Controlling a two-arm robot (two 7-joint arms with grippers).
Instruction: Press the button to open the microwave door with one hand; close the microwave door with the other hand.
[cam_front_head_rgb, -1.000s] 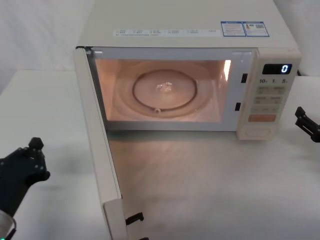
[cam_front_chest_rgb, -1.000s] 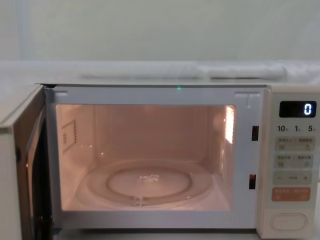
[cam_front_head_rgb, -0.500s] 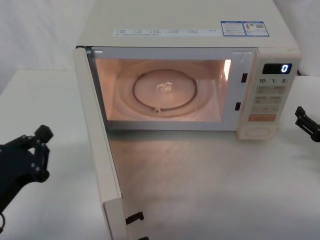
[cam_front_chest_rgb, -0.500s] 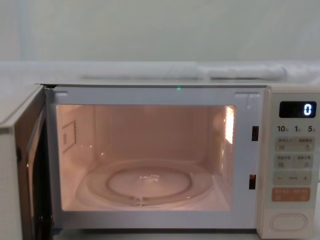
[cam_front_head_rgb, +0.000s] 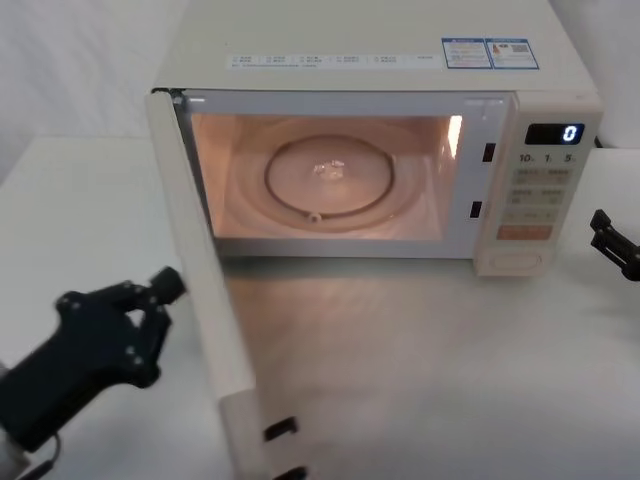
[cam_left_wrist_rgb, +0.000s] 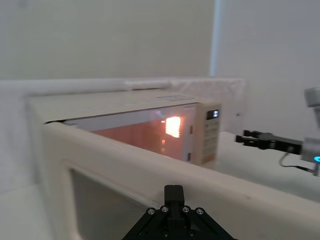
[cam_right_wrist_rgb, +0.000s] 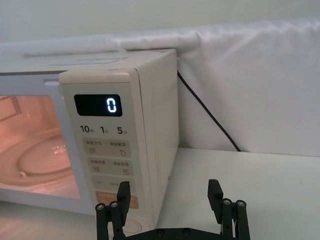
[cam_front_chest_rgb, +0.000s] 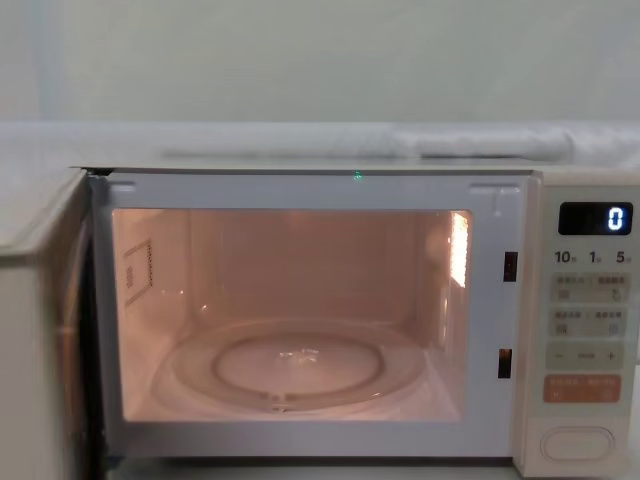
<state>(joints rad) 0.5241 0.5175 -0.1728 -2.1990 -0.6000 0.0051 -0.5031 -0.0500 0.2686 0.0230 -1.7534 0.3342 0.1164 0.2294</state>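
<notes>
Left tool (cam_front_head_rgb: 165, 290) has slid in from the surface's left edge and now sits right against the outside of the microwave door (cam_front_head_rgb: 205, 300), which has barely begun swinging in (so the close is starting). Can't tell its fingers' state. Right tool (cam_right_wrist_rgb: 170, 200) hangs open beside the button (cam_front_head_rgb: 517, 262). Door's bottom is cut off.

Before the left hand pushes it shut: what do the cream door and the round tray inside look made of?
The cream microwave door looks like matte painted metal or plastic; its even, dull surface leaves that open. The round turntable tray looks like clear glass, with glinting highlights. The black left hand sits by the door's outer face.
</notes>
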